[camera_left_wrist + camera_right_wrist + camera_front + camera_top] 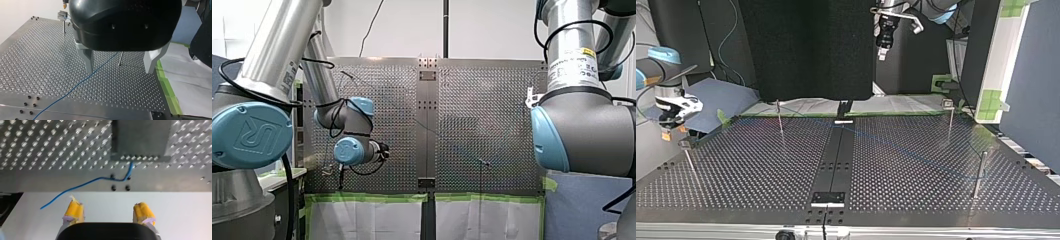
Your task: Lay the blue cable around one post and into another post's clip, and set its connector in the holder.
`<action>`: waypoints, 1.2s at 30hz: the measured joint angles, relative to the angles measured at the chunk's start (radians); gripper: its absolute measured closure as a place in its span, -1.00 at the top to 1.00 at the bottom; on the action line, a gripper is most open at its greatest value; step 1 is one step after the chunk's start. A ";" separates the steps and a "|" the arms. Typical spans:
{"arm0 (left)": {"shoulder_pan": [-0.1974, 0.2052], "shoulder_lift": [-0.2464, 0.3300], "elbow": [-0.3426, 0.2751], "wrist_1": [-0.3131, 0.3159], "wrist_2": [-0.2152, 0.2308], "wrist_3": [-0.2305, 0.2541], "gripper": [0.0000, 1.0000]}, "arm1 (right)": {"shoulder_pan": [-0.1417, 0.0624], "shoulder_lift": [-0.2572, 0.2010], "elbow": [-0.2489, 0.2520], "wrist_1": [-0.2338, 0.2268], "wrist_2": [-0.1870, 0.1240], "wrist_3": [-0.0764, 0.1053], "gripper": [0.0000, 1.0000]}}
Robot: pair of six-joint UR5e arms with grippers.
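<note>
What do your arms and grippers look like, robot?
My left arm and right arm are shiny silver tubes with round blue caps and black cables. The right one wears a white label. My left gripper is black with pale grey fingers. My right gripper is black with yellow pads.

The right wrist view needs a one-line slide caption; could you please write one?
Open right gripper with yellow pads; ahead, the blue cable runs past the perforated table edge.
</note>
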 joint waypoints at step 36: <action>-0.005 0.000 0.000 -0.006 0.000 -0.004 1.00 | 0.121 -0.106 0.265 -0.198 0.117 -0.010 0.98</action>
